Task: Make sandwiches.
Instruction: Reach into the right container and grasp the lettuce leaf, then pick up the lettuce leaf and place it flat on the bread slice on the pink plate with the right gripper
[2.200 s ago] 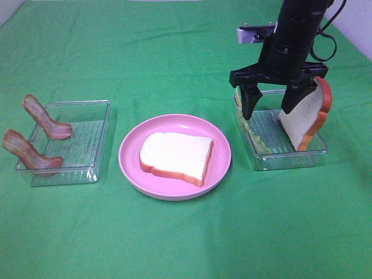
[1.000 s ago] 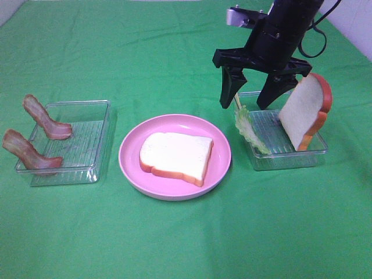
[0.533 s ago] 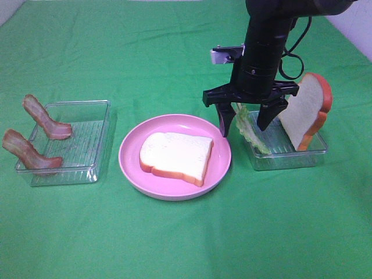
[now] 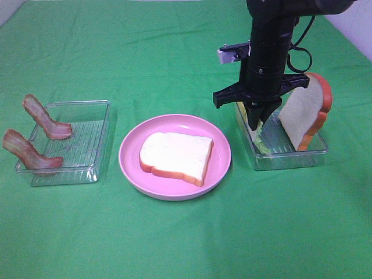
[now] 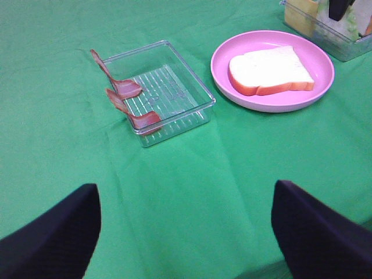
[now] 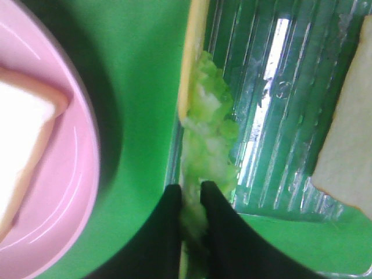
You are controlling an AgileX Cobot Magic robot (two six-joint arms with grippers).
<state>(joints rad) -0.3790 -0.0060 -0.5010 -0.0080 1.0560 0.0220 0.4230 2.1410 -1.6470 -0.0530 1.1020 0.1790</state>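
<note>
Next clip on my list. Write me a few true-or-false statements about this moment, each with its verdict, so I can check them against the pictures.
1. The right jaws are closed on the lettuce leaf in the right tray. True.
2. The pink plate holds two bread slices. False: one bread slice lies on it, and the other slice leans upright in the right tray.
3. Two bacon strips lean over the edge of the left tray. True.
4. The left jaws grip a bacon strip. False: they stand wide open above the green cloth and hold nothing.
</note>
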